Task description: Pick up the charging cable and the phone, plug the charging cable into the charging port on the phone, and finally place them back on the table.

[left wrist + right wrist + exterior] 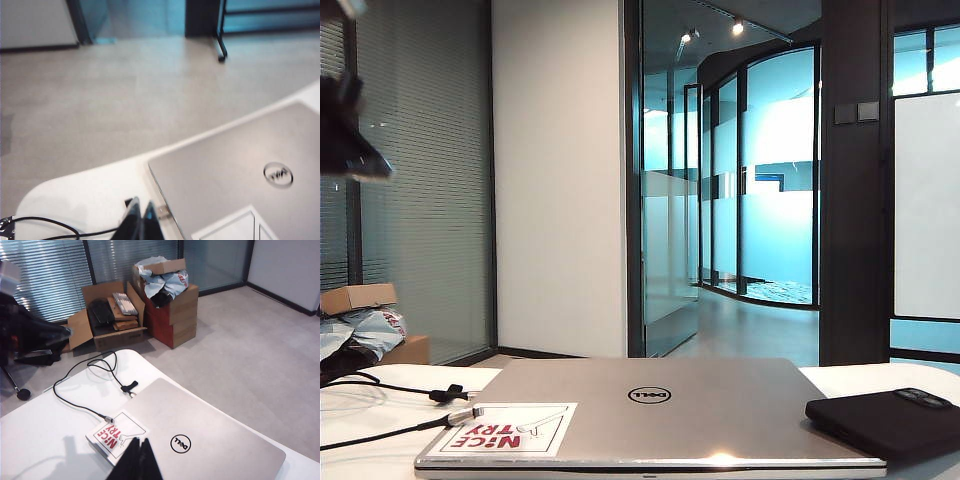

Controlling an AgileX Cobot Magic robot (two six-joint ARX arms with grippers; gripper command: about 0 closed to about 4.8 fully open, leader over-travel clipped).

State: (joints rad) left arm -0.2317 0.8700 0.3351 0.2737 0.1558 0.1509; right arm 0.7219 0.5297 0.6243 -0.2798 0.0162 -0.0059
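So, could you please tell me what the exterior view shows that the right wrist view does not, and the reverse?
Only the exterior view shows the phone, lying on the table right of the laptop. Only the right wrist view shows the open cardboard box on the floor and the right tool, shut, above the laptop's sticker corner. Both show the closed Dell laptop, its red-and-white sticker, and the charging cable with its plug tip by that sticker. The left tool appears in the exterior view and the left wrist view, shut.
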